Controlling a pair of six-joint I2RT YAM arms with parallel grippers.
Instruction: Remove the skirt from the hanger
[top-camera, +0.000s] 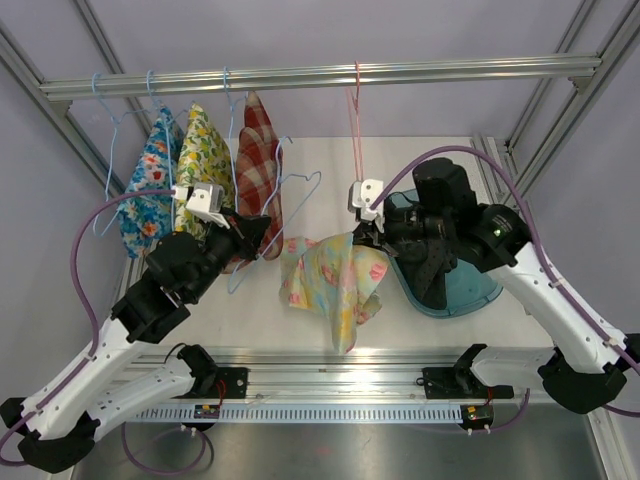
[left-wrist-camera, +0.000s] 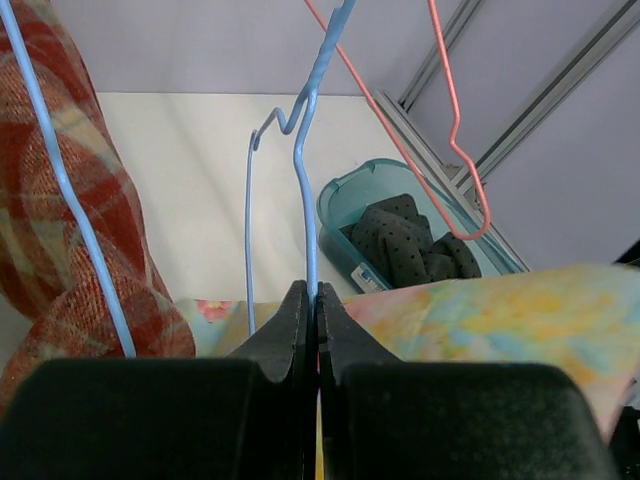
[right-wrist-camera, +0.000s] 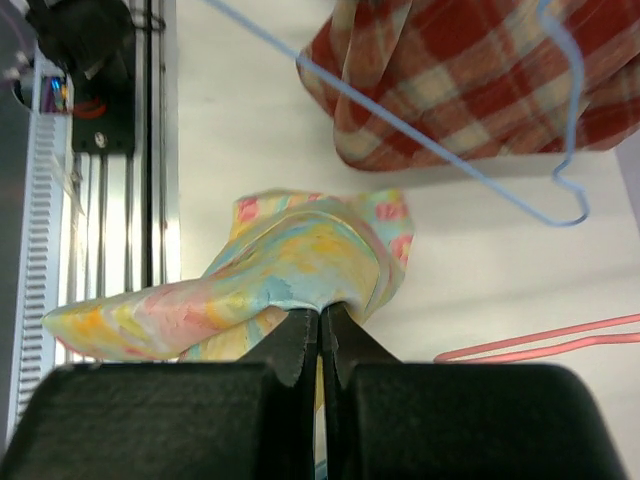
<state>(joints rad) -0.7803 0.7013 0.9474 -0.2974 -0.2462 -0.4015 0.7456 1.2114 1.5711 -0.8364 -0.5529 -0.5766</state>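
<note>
Skirt (top-camera: 330, 280), pastel floral, hangs bunched just above the table between the arms. It looks thin, limp and light, so grip a gathered fold. Right gripper (right-wrist-camera: 320, 315) jaws are pinched tight on its upper fold. Left gripper (left-wrist-camera: 313, 295) jaws are clamped on the blue wire hanger (left-wrist-camera: 306, 220). Plaid garment (top-camera: 258, 170) hangs behind.

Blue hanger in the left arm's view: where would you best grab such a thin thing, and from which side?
On the blue hanger, probably the long straight wire below the kink, coming from the near side, jaws closing across it: bare and straight there. The left gripper pinches it that way.
</note>
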